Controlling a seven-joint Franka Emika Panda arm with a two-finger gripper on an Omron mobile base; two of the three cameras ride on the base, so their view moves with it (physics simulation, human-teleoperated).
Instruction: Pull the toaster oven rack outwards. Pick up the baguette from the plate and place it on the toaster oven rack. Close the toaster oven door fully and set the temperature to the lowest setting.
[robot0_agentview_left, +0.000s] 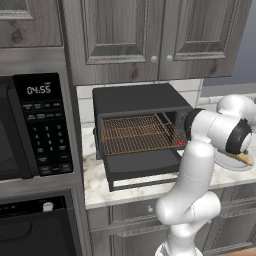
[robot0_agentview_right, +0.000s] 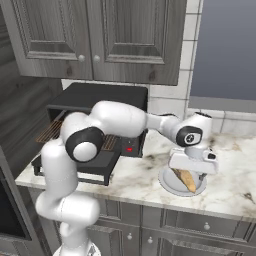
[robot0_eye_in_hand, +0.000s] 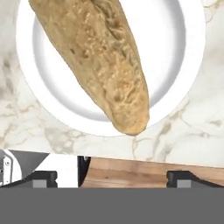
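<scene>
the robot's two-finger hand (robot0_agentview_right: 192, 172) hangs spread wide directly over the short tan-brown crusty baguette (robot0_eye_in_hand: 98, 57), its dark fingertips (robot0_eye_in_hand: 43, 177) just peeking in at the bottom of the hand view and touching nothing. the baguette lies on the small round white plate (robot0_eye_in_hand: 52, 96), which sits on the pale marbled stone desk (robot0_agentview_right: 140, 175) to the right of the small matte black toaster oven (robot0_agentview_left: 135, 100). in the hand view the loaf runs on a diagonal, with one rounded end reaching the plate's rim and sticking slightly past it; in the right base view its long axis slants across the plate, from under the hand toward the near right rim. judging by this, the step in hand is the pick-up: the hand looks best lowered straight down so the fingers straddle the loaf across its narrow width, near the middle rather than the tapering end, and turned so the jaws close square to that diagonal, or the bread may twist or roll out. further left, the oven's dark grey drop-down door (robot0_agentview_left: 142, 167) lies open and flat, and the copper-brown wire-mesh rack (robot0_agentview_left: 140, 134) shows in the cavity, apparently drawn forward, so the rack step seems done. at the far left stands a larger black microwave with keypad and digital clock (robot0_agentview_left: 42, 125), and grey panelled wooden cabinets (robot0_agentview_left: 150, 35) hang above.
</scene>
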